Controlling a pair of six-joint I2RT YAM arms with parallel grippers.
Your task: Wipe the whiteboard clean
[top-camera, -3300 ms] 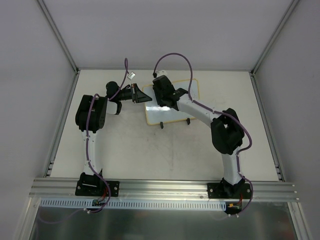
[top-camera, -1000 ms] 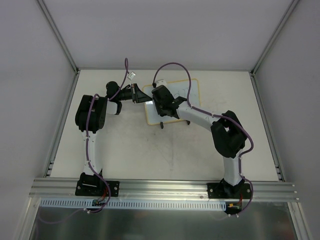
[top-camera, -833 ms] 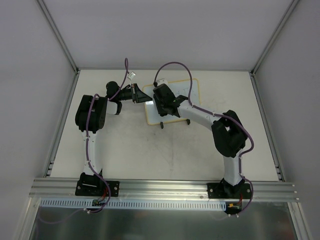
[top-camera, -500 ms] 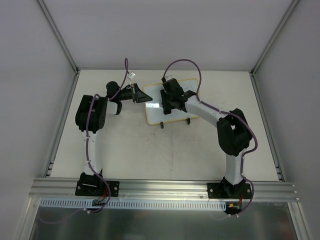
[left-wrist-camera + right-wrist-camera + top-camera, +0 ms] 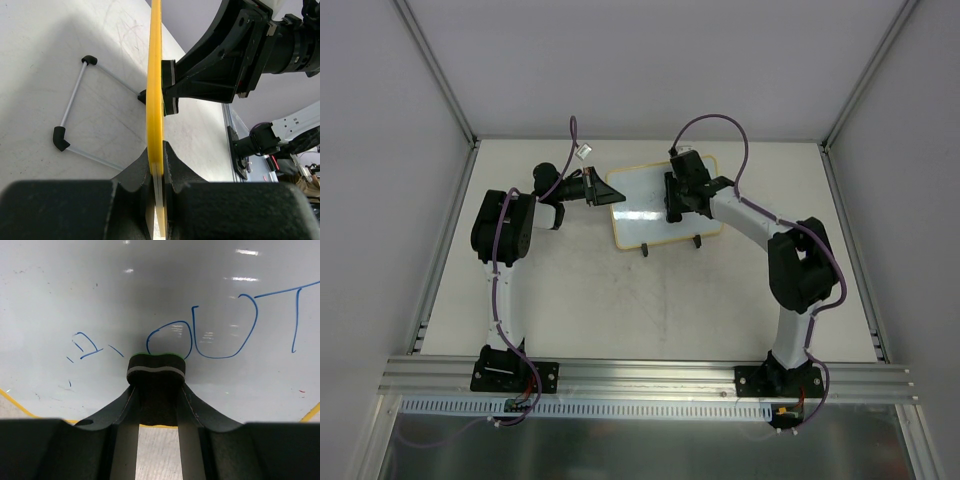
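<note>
Slid rightward across the whiteboard (image 5: 642,215) since half a second ago with the right gripper (image 5: 677,200), clamped on a black eraser (image 5: 156,371) pressed to the glossy face. Stands at the far middle of a scuffed off-white table (image 5: 620,300) between pale walls (image 5: 670,60), left rim pinched in the left gripper (image 5: 159,161). Shows blue "OUT" beside smudged strokes, yellow-framed.

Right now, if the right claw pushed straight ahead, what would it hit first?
The whiteboard: the eraser in the right claw seems to touch it, beside the blue letters.

Right gripper (image 5: 675,198) farther right on whiteboard (image 5: 640,215)
</note>
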